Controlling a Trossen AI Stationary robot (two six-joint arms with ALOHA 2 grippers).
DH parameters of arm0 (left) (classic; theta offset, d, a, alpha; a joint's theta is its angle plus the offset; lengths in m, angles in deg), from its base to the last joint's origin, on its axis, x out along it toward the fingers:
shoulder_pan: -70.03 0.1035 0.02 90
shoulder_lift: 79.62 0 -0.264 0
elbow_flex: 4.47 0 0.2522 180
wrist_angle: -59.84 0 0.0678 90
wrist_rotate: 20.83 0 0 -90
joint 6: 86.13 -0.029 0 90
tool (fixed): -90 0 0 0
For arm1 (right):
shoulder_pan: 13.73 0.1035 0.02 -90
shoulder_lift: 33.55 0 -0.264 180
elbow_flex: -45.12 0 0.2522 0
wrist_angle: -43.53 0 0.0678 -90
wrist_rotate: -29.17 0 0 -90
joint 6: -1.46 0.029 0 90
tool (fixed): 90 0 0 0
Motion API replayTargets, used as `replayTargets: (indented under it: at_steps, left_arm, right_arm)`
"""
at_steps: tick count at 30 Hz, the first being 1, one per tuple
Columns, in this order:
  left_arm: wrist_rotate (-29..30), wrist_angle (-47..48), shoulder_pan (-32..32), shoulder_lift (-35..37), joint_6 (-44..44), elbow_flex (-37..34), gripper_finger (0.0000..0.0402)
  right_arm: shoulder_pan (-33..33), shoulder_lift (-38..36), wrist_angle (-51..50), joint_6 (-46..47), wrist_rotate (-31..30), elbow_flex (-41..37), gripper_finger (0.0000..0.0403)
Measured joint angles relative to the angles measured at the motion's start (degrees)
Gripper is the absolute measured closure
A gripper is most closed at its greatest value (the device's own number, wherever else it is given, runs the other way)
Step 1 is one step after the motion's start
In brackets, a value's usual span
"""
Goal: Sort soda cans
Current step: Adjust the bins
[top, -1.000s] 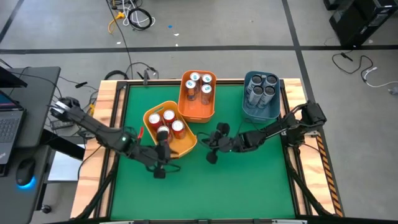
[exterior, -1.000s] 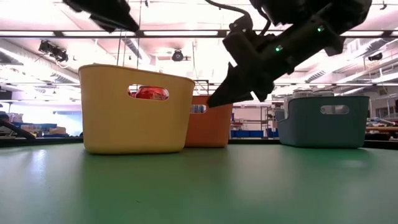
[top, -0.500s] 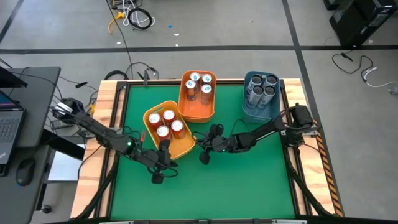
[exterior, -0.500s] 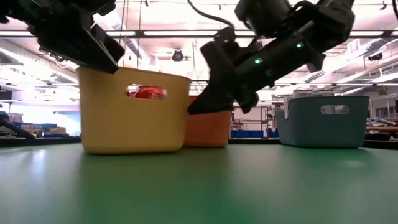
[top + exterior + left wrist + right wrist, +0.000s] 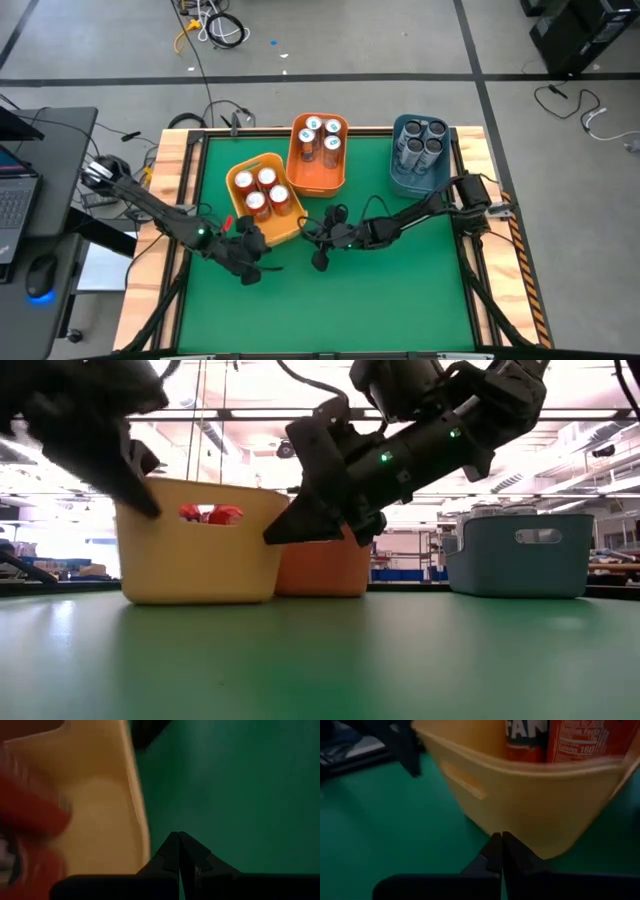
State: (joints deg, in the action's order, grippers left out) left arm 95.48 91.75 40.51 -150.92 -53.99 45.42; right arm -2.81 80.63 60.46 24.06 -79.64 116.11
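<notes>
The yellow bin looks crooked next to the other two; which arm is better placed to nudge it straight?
Probably the right. Its shut right gripper sits by the yellow bin at the near right corner, so it could push there. The shut left gripper is at the bin's near side, better for steadying.

A grey concrete floor (image 5: 400,40) crossed by dark seams is seen around the green-topped, wood-framed table (image 5: 400,300). Loose cables (image 5: 215,28) are strewn beyond its far edge. A dark desk (image 5: 35,150) is placed left. Long ceiling light strips (image 5: 250,413) are lit overhead.
</notes>
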Motion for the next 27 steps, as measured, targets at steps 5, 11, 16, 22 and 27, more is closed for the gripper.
replayTargets:
  at_steps: [5,11,16,22,27]
  left_arm:
    - [1.9,9.3,-0.6,-0.4,5.8,-0.2,0.0401]
    - [4.5,20.6,-2.3,-0.3,12.1,2.9,0.0401]
    - [4.5,16.9,-5.3,-0.3,9.6,5.7,0.0401]
    - [5.1,-2.6,-5.8,-0.3,-4.8,6.0,0.0401]
    - [4.9,-13.5,-2.6,-1.3,-10.8,2.6,0.0401]
  right_arm:
    - [0.3,-1.1,-1.2,-1.8,-0.1,0.0,0.0403]
    - [0.1,-3.6,-4.3,-2.8,-0.6,0.0,0.0403]
    - [-0.6,-4.1,-7.6,-2.8,-4.2,0.0,0.0403]
    - [-2.0,-4.1,-10.1,-0.9,-10.5,0.0,0.0403]
    - [-4.8,-3.7,-9.1,0.4,-11.1,-0.1,0.0403]
